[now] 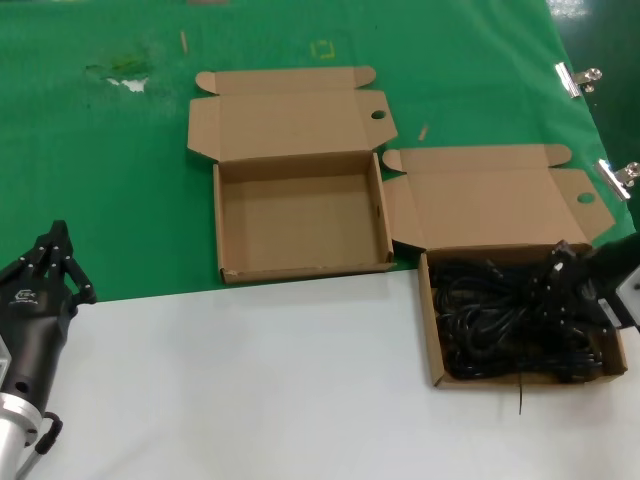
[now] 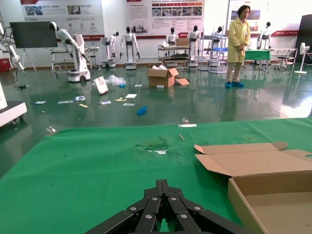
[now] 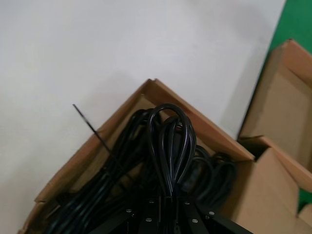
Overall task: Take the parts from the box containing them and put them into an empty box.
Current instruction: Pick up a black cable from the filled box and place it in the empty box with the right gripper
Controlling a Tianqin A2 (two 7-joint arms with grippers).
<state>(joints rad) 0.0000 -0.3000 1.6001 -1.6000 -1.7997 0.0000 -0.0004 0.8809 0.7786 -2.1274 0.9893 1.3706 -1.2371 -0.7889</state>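
Two brown boxes sit open on the table. The empty box (image 1: 300,225) is in the middle of the head view, on the green cloth (image 1: 100,180). The full box (image 1: 520,320) is at the lower right, on the white table top (image 1: 250,380), with its corner near the empty box.

The cables (image 1: 510,320) are black and lie in a tangled pile inside the full box. A thin black tie (image 1: 519,398) sticks out over its front edge.

The right claw (image 1: 572,262) is at the right side of the full box, down among the cables. In the right wrist view its fingers (image 3: 165,214) are pinched together around one looped cable bundle (image 3: 170,141), which stands up between them above the rest of the pile.

The left claw (image 1: 50,262) is at the lower left of the head view, just at the edge of the green cloth. Its fingers (image 2: 163,207) meet at a point, and it holds nothing. It is well apart from both boxes.

Two metal clips (image 1: 590,120) hold the cloth at the upper right.
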